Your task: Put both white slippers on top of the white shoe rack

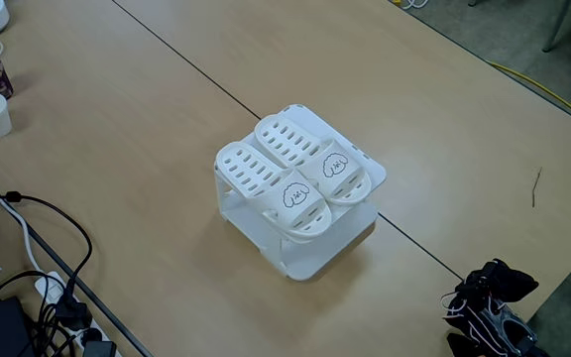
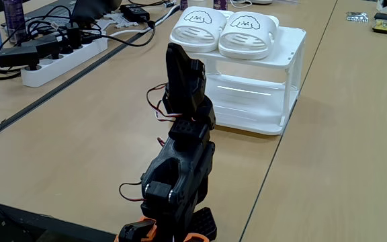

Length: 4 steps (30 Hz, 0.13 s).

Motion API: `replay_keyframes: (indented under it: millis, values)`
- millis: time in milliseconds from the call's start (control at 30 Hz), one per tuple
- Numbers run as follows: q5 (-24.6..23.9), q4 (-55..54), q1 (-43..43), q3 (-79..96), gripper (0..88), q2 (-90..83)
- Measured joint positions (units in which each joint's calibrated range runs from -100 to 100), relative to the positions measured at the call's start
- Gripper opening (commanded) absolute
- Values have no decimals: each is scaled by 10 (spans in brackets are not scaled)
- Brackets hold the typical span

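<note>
Atop the white shoe rack (image 1: 370, 169), both white slippers (image 1: 295, 174), toes overhanging its edge.

Lighting is even and bright in both fixed views, apparently from diffuse overhead sources. Shadows are soft: a faint one lies under the white shoe rack (image 1: 310, 253) on the table (image 1: 147, 149), and a pale one beside the rack's base (image 2: 247, 124). A bright reflective streak shows on the rack's inner shelf (image 2: 247, 87). The white slippers (image 2: 224, 30) are close to overexposed, though their strap drawings stay legible. The black arm (image 2: 180, 154) reads dark with little surface detail. Focus is adequate throughout; far table clutter (image 2: 52, 40) is slightly soft. No marked edge distortion
</note>
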Motion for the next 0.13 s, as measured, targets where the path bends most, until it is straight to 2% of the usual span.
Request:
replay_keyframes:
  millis: [133]
  values:
    - [0, 0, 0, 0, 7, 0]
